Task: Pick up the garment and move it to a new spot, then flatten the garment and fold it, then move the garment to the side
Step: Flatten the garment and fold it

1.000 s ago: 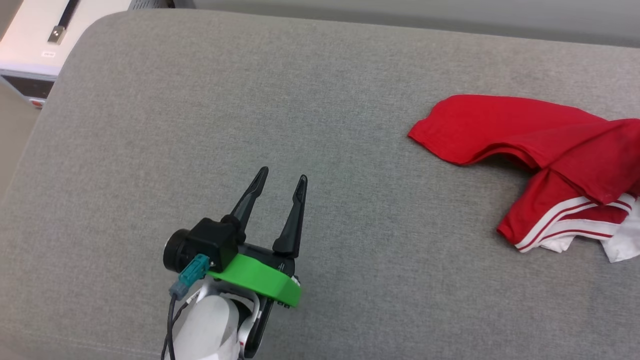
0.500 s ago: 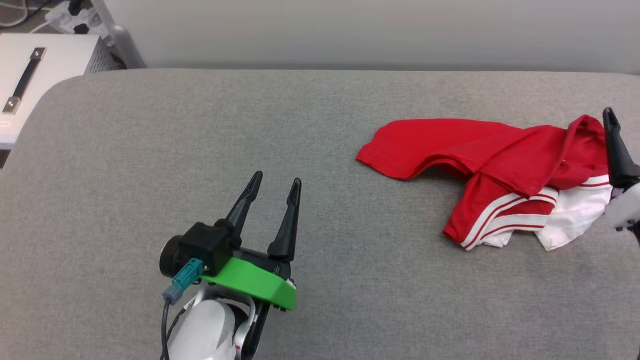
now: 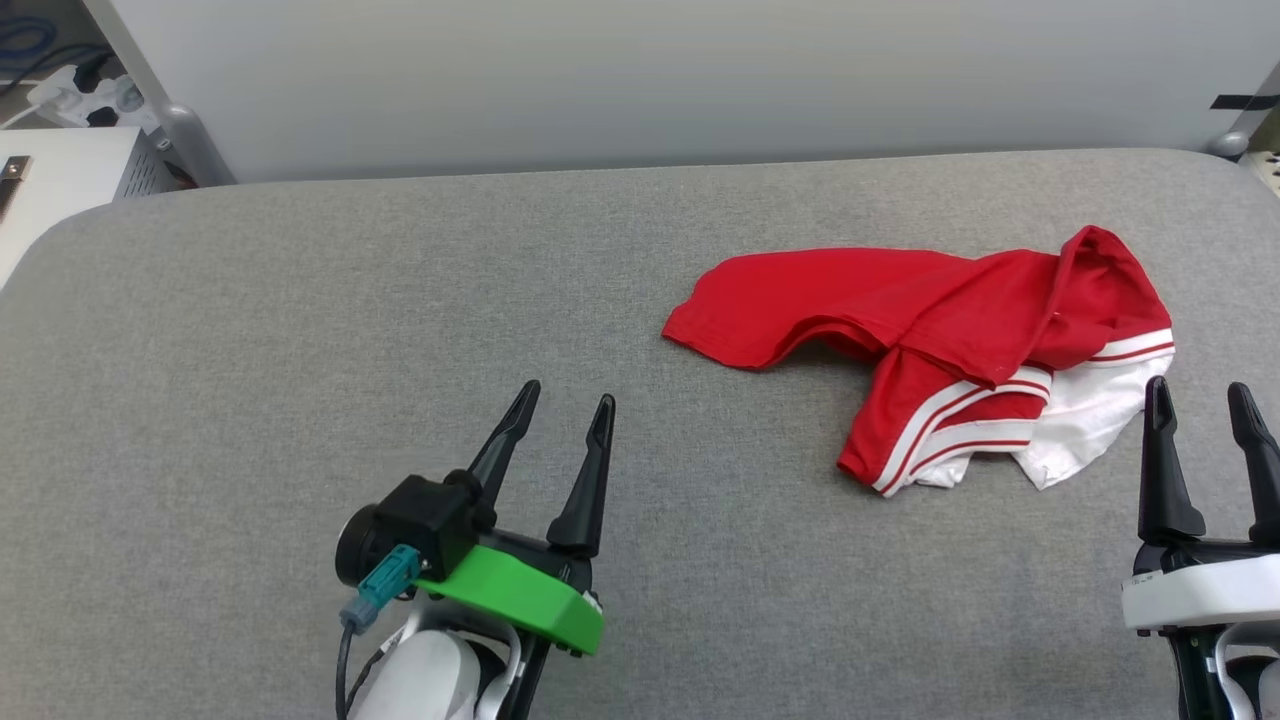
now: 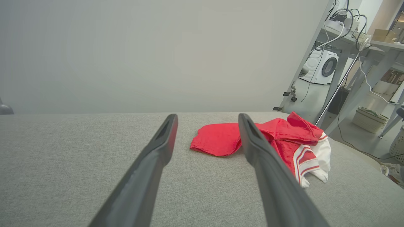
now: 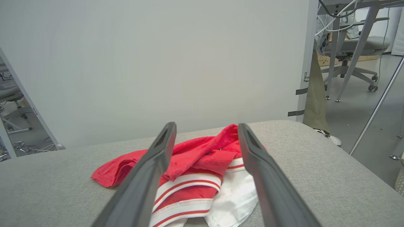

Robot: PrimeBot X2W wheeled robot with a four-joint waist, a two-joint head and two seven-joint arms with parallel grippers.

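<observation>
On the grey pad, right of its middle, we see the garment crumpled, red body bunched over striped white sleeves. Over the pad's near right part our right gripper hangs beside the cloth, jaws wide, empty. Over the pad's near middle: left gripper, jaws wide, empty.

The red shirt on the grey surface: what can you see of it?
The red jersey-style T-shirt of soft knit fabric lies crumpled and partly folded over itself on the grey fabric-covered surface. A white sleeve with red-and-white striped trim shows at its near right. The open right tool sits close by, not gripping it.
</observation>
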